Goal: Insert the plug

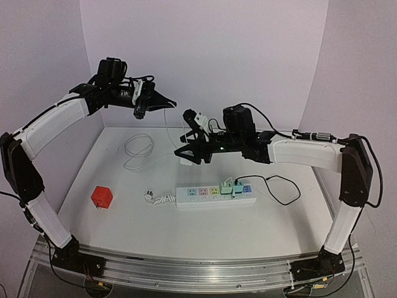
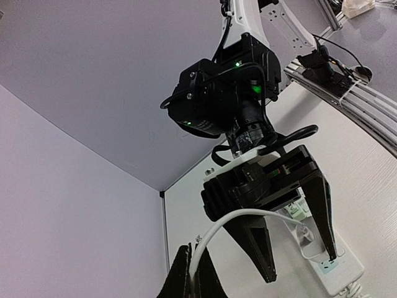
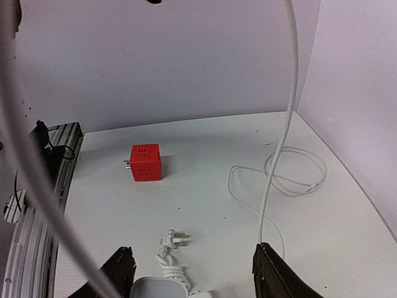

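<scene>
Though I only guess the plug point(image 1: 185, 161) is that white piece under my right gripper point(image 3: 192, 248), it should be light and rigid on a limp cable point(image 3: 282, 124), so I'd pinch its body; my right fingers point(image 3: 276, 273) stand apart, my left gripper point(image 1: 162, 102) is clamped on the cable, and the strip point(image 1: 198, 200) holds two adapters point(image 1: 231, 186).

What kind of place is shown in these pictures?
Probably a robotics lab test cell, not a home: a white table enclosed by plain walls, robot arms bolted to a metal rail, and a power strip and red cube adapter laid out.
</scene>
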`<action>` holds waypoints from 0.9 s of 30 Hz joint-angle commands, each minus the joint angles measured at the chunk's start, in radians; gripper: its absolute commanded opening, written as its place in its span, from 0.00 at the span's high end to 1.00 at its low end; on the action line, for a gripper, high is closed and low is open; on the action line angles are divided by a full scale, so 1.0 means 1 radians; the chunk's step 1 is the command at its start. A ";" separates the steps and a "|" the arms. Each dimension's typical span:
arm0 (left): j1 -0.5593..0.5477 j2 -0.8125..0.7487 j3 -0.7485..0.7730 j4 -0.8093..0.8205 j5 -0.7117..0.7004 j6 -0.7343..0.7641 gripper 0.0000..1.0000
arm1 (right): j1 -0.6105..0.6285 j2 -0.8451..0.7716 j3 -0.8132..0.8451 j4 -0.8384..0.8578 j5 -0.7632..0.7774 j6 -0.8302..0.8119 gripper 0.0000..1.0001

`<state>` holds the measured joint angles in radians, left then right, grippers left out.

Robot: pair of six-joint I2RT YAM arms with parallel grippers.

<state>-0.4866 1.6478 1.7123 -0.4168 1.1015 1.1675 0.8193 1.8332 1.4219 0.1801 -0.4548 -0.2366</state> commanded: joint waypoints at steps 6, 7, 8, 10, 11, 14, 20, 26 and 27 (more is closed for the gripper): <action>-0.005 -0.066 0.001 0.031 0.043 -0.022 1.00 | -0.002 0.035 0.114 -0.151 -0.064 -0.067 0.54; -0.005 -0.066 0.001 0.030 0.044 -0.022 1.00 | -0.002 0.039 0.123 -0.159 -0.061 -0.072 0.56; -0.005 -0.066 0.001 0.030 0.044 -0.022 1.00 | -0.003 0.044 0.131 -0.168 -0.060 -0.078 0.58; -0.004 -0.067 0.000 0.029 0.043 -0.021 1.00 | -0.002 0.054 0.152 -0.193 -0.055 -0.089 0.60; -0.005 -0.068 0.001 0.028 0.043 -0.021 1.00 | -0.002 0.060 0.165 -0.215 -0.049 -0.097 0.61; -0.004 -0.070 -0.001 0.028 0.042 -0.020 1.00 | -0.002 0.069 0.179 -0.233 -0.022 -0.112 0.60; -0.004 -0.073 -0.008 0.030 0.039 -0.017 1.00 | -0.001 0.076 0.191 -0.243 -0.008 -0.118 0.69; -0.003 -0.072 -0.013 0.025 0.027 -0.008 1.00 | -0.001 0.057 0.174 -0.258 0.014 -0.121 0.88; -0.003 -0.072 -0.016 0.024 0.025 -0.007 1.00 | -0.001 0.053 0.175 -0.266 0.022 -0.122 0.94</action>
<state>-0.4866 1.6281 1.6993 -0.4174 1.1080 1.1545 0.8165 1.8980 1.5757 -0.0592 -0.4578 -0.3509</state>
